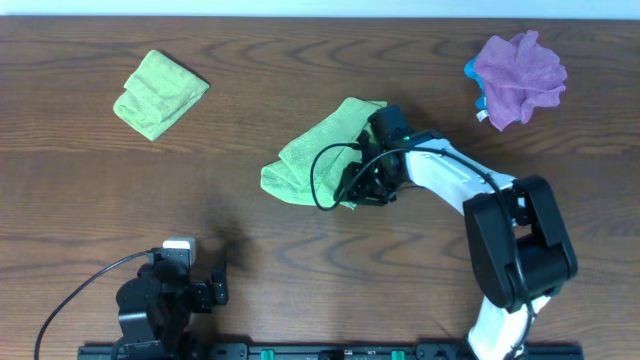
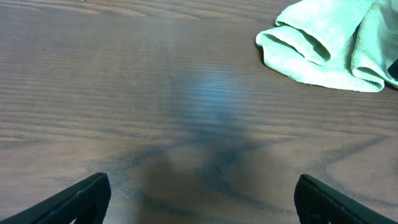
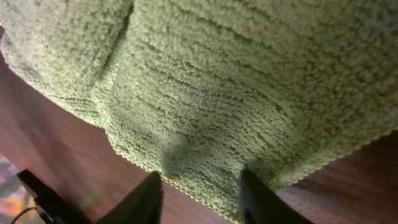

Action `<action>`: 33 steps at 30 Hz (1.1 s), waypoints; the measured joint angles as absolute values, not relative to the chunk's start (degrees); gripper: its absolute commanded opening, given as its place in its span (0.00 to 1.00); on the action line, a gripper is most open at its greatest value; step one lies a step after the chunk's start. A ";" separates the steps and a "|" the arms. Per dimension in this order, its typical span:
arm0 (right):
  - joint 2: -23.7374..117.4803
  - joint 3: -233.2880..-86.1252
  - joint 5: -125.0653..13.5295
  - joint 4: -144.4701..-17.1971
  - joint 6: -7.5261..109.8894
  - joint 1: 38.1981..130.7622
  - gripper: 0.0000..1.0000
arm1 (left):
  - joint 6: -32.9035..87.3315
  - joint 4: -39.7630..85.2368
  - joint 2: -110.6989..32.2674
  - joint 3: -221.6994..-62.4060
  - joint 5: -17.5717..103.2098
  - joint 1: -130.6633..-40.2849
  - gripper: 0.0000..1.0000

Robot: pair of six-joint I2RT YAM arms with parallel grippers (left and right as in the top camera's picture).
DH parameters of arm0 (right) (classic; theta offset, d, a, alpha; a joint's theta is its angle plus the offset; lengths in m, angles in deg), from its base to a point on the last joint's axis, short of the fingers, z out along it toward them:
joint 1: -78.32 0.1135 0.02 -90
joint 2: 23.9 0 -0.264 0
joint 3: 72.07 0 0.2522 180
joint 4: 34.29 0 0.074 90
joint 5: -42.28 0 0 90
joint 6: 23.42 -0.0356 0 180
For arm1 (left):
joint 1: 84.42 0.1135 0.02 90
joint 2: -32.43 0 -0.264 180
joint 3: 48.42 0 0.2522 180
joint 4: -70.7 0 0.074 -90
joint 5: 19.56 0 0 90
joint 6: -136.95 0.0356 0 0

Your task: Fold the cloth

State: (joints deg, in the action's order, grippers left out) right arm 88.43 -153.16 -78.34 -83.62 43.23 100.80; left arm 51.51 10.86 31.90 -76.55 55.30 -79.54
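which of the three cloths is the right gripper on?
The green cloth at table center, under the right gripper. The folded green cloth at far left and the purple cloth at far right lie untouched.

The right gripper [image 1: 360,185] sits on the green cloth [image 1: 318,155] mid-table [image 1: 300,250]; a folded cloth [image 1: 158,93] lies far left.

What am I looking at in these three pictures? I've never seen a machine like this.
These are two robot arms at a wooden table, each ending in two fingers. One picture looks down from above; the other two come from small cameras on each wrist. The right arm's fingers reach onto a green cloth in the middle; up close its fingers press at the cloth's edge. The left arm's fingers rest apart near the front, holding nothing. A folded green cloth lies at the back left, and a crumpled purple cloth at the back right.
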 measured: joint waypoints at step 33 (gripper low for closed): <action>82.57 -153.25 -70.90 -94.22 44.91 100.29 0.66 | 51.51 10.86 31.90 -76.55 55.15 -79.54 0.95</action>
State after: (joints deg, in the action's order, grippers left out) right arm 82.57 -153.25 -70.90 -94.22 44.91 100.29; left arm 51.51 10.86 31.90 -76.55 55.15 -79.54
